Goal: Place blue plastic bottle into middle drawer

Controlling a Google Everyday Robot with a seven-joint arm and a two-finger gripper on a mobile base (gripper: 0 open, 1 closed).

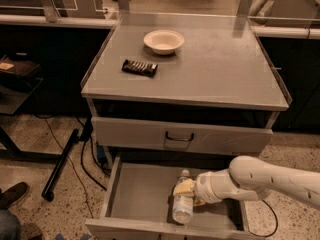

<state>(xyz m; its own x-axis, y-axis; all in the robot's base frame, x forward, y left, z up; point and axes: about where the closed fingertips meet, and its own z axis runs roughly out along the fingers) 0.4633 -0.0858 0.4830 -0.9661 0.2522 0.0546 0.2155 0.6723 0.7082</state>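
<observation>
gripper (186,189): low inside the open drawer (137,191), reaching in from the right on the arm (260,180)
grip: looks clamped on the bottle (182,210) near its shoulder
bottle: right of the drawer's middle, just over or on the floor; i cannot tell which
axis: front to back, cap toward the cabinet, base toward the front wall
next move: judged a release, opening sideways across that axis

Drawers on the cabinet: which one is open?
The middle drawer, below the shut drawer with the dark handle; the gripper holds the blue plastic bottle inside it.
</observation>
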